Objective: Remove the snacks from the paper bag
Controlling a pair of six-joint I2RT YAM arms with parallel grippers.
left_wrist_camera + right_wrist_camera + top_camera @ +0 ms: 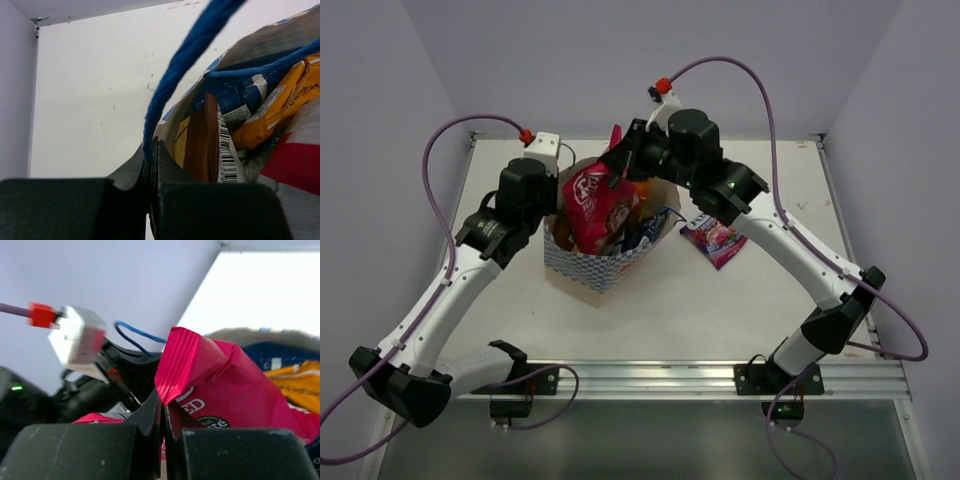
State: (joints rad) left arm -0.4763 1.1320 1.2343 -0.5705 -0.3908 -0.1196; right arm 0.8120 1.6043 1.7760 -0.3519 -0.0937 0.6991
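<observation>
The paper bag (588, 262), cream with a blue print, stands upright mid-table with its mouth open. My left gripper (151, 155) is shut on its blue string handle (182, 65) at the bag's left rim (556, 196). My right gripper (164, 407) is shut on the crimped top edge of a pink-red snack packet (220, 385), which sticks up out of the bag's mouth (595, 205). More snacks lie inside: an orange-yellow packet (280, 107), a blue one (235, 97) and a brown one (199, 142). A small magenta candy packet (714, 240) lies on the table to the right of the bag.
The white table (670, 310) is walled by lilac panels at the back and sides. A metal rail (650, 378) runs along the near edge, between the arm bases. Purple cables (770, 110) loop above both arms.
</observation>
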